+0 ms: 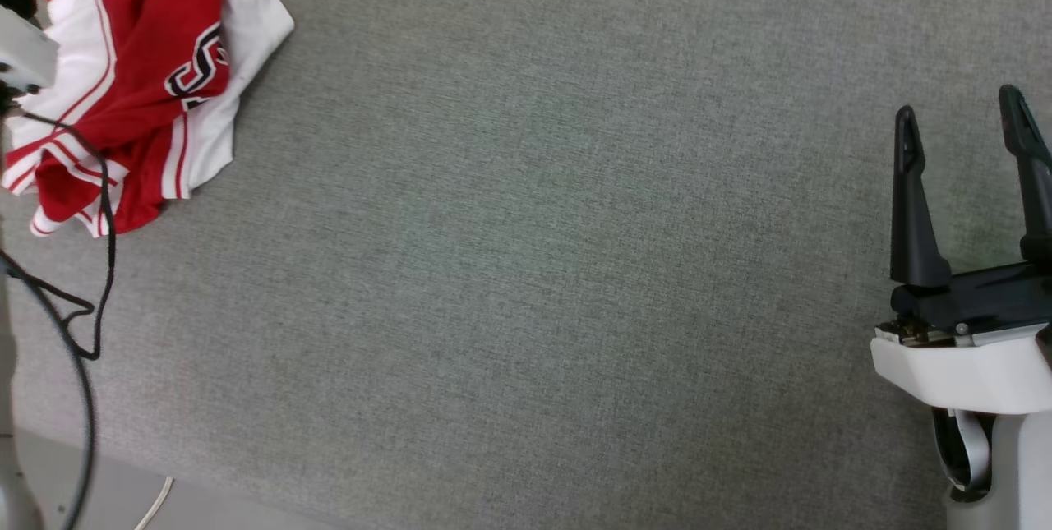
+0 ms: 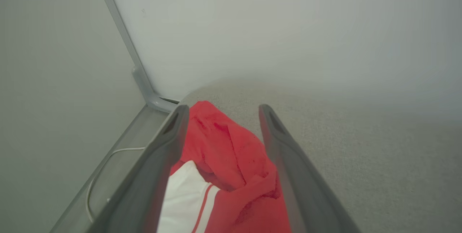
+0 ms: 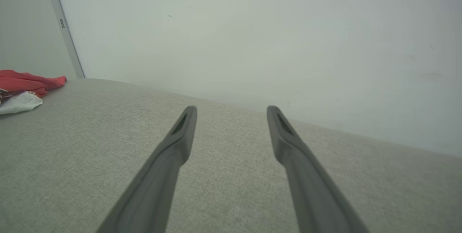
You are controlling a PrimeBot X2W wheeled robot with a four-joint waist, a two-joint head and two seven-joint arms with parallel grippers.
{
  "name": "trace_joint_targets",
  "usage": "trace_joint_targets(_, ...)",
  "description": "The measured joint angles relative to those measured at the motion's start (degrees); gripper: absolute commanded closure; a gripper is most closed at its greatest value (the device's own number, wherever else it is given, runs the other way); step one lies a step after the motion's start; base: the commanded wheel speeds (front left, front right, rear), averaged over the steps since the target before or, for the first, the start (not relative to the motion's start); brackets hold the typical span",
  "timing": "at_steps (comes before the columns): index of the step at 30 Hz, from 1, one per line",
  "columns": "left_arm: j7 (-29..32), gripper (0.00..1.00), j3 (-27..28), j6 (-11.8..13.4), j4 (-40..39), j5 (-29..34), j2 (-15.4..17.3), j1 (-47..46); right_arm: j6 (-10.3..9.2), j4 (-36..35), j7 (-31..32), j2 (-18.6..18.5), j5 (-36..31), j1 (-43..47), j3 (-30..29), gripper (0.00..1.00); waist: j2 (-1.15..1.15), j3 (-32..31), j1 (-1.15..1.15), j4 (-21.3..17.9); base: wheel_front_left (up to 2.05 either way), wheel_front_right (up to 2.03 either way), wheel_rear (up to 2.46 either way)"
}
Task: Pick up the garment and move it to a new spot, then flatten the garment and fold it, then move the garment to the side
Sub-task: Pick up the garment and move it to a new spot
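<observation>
The garment [image 1: 140, 62], red with white sleeves and striped trim, lies crumpled at the far left of the grey cloth surface; part of its black lettering shows. In the left wrist view my left gripper [image 2: 222, 108] is open and right over it, its two fingers straddling the red and white folds of the garment [image 2: 231, 164]. A pale part of my left arm [image 1: 25, 49] overlaps the garment's left edge. My right gripper [image 1: 959, 107] stands open at the lower right, far from the garment, with only bare cloth between its fingers [image 3: 173, 150]. The garment [image 3: 25, 85] appears small at the left of the right wrist view.
The grey cloth surface [image 1: 534, 226] stretches wide between the garment and my right gripper. Black cables [image 1: 99, 267] hang at its left. Its front edge [image 1: 164, 477] runs along the lower left. A white wall [image 3: 252, 27] and a metal corner post [image 2: 140, 74] bound the back.
</observation>
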Motion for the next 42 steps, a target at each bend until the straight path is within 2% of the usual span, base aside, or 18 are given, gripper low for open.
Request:
trace_joint_targets(4, 12.3, 0.0, -3.7, 0.0, 1.8, -10.1, 3.3, -0.9, 0.0, -1.1, 0.0, -0.2, -0.2, -0.4, -0.1, 0.0, 0.0, 1.6, 0.0, -0.5, 0.0, 0.0, 0.0)
trace_joint_targets(7, 19.8, 0.0, -5.8, 0.0, 2.3, -15.3, 6.2, -1.2, 0.0, -1.8, 0.0, -0.4, -0.4, -0.8, 0.0, 0.0, 0.0, 2.6, 0.0, -0.8, 0.0, 0.0, 0.0)
trace_joint_targets(12, 30.8, 0.0, -7.4, 0.0, 4.9, -23.5, 7.7, -1.2, 0.01, -2.6, 0.0, -0.4, -0.6, -1.8, 0.4, 0.0, 0.0, 4.2, 0.0, -1.3, 0.0, 0.0, 0.0)
trace_joint_targets(19, 38.2, 0.0, -9.9, 0.0, 8.9, -27.6, 8.8, -0.5, 0.0, -3.7, 0.0, -0.6, -0.6, -2.7, 0.6, 0.0, 0.0, 6.0, 0.0, -2.5, 0.0, 0.0, 0.0)
trace_joint_targets(28, 40.6, 0.0, -14.6, -0.2, 11.8, -27.3, 10.0, -2.7, 0.0, -5.0, 0.0, -0.9, -0.9, -3.4, 0.5, 0.0, 0.0, 7.6, -0.03, -3.5, 0.0, 0.0, 0.0)
trace_joint_targets(29, 40.6, 0.62, -15.0, -0.2, 11.9, -27.5, 10.1, -2.8, 0.01, -5.1, 0.0, -1.0, -0.9, -3.5, 0.5, 0.0, 0.0, 7.7, -0.03, -3.5, 0.0, 0.0, 0.0)
trace_joint_targets(30, 40.6, 1.0, -15.2, -0.1, 11.9, -27.7, 10.2, -2.9, 0.0, -5.1, 0.0, -1.0, -1.0, -3.7, 0.5, 0.0, 0.0, 7.7, -0.02, -3.5, 0.0, 0.0, 0.0)
trace_joint_targets(38, 36.7, 1.0, -18.9, -0.1, 10.9, -27.5, 12.2, -3.4, 0.0, -4.3, 0.0, -0.6, -0.5, -3.7, 0.9, 0.0, 0.0, 5.2, -0.01, -3.7, 0.0, 0.0, 0.0)
trace_joint_targets(42, 34.4, 1.0, -21.1, -0.1, 7.5, -27.0, 14.4, -4.4, 0.01, -3.6, 0.0, -0.3, 0.2, -3.6, 1.0, 0.0, 0.0, 2.6, -0.01, -4.0, 0.0, 0.0, 0.0)
